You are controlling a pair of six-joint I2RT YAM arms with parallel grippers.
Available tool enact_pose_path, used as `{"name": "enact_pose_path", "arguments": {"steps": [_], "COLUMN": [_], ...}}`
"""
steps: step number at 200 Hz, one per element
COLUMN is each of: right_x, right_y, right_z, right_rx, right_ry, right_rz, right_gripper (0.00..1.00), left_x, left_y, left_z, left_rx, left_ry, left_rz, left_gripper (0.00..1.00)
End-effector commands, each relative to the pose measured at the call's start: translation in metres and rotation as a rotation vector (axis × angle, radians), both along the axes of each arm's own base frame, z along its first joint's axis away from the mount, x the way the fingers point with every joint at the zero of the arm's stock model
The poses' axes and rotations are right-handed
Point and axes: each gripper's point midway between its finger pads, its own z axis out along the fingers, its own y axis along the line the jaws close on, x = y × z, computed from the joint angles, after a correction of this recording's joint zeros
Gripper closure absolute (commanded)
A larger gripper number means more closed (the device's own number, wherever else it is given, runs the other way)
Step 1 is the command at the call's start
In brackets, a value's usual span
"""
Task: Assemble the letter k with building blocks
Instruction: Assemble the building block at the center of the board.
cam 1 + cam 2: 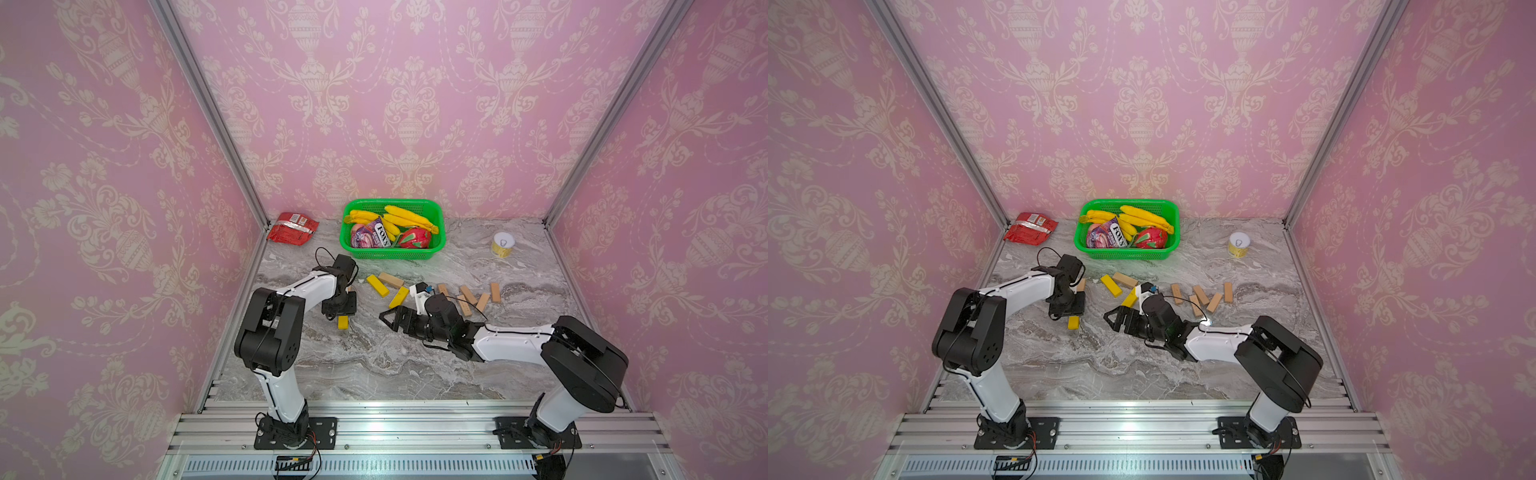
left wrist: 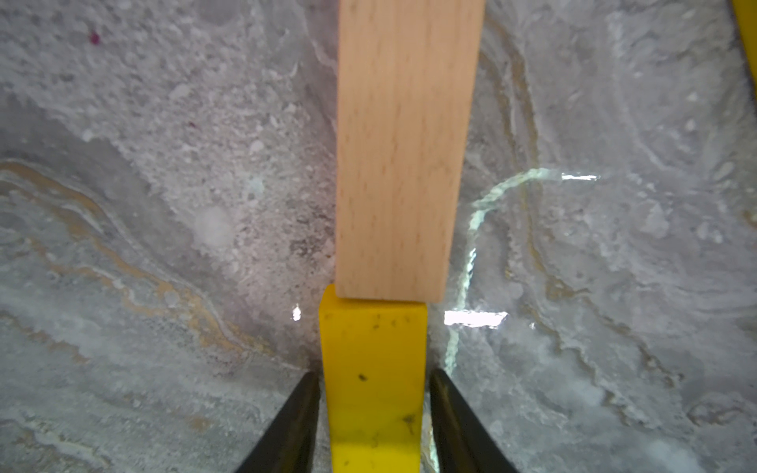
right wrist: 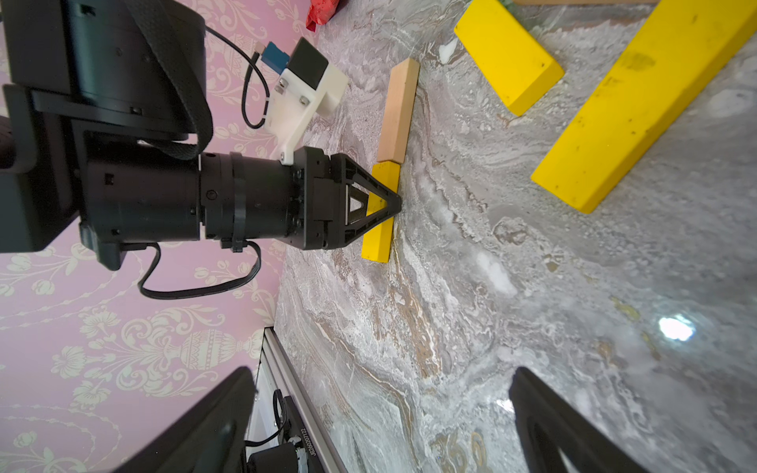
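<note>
A yellow building block (image 2: 372, 368) lies flat on the marble table, end to end with a wood block (image 2: 401, 143). My left gripper (image 2: 373, 376) straddles the yellow block (image 1: 342, 322), open, with thin gaps at both fingers. In a top view the left gripper (image 1: 340, 311) points straight down. My right gripper (image 1: 387, 314) hovers low at mid-table, open and empty, aimed at the left one. Two more yellow blocks (image 1: 377, 285) (image 1: 399, 297) and a wood block (image 1: 390, 279) lie behind it. Several wood blocks (image 1: 468, 294) are scattered to the right. No letter k is in view.
A green basket (image 1: 438, 245) with bananas and snack packs stands at the back. A red packet (image 1: 292, 227) lies at the back left and a yellow can (image 1: 503, 244) at the back right. Pink walls close three sides, and an aluminium rail (image 1: 415, 424) runs along the front.
</note>
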Motion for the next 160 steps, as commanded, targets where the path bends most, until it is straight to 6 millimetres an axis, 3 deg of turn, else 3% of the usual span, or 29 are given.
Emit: {"name": "enact_pose_path", "arguments": {"steps": [1, 160], "right_x": [0.004, 0.005], "right_y": [0.004, 0.005], "right_z": [0.002, 0.003], "right_rx": [0.017, 0.016], "right_ry": [-0.002, -0.001], "right_rz": [-0.001, 0.004], "right_gripper": [0.0, 0.0], "left_x": [0.0, 0.002], "left_y": [-0.002, -0.01], "left_z": [-0.008, -0.008], "left_rx": [-0.02, -0.047], "left_ry": [0.024, 0.02], "left_rz": [-0.008, -0.043], "left_gripper": [0.54, 0.53]}}
